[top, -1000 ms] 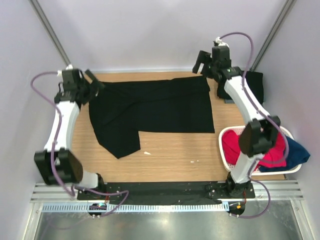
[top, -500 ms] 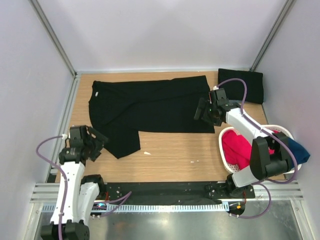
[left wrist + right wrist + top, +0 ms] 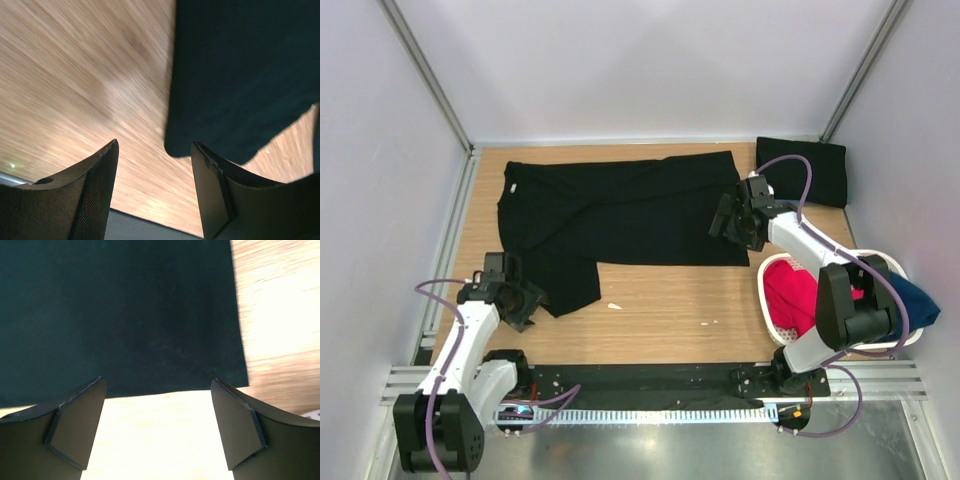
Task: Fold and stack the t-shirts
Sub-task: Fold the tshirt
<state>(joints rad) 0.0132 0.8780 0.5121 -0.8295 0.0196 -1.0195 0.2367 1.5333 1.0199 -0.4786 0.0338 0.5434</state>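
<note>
Basket (image 3: pixel 761 290) just right of t-shirt (image 3: pixel 640 210)

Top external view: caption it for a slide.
Left gripper and right gripper, both open, hover at near corners of the black cloth t-shirt; white oval plastic basket alongside.

- A black t-shirt (image 3: pixel 620 215) lies spread flat and sideways across the far half of the table (image 3: pixel 660 310). Its right edge runs straight, and a small white tag shows at its far left end. One part on the left reaches toward the table's near edge, ending in a straight, slanted edge. Soft creases run diagonally across the cloth.
- A second black t-shirt (image 3: pixel 825 165) sits folded into a neat rectangle in the table's far right corner, apart from the first.
</note>
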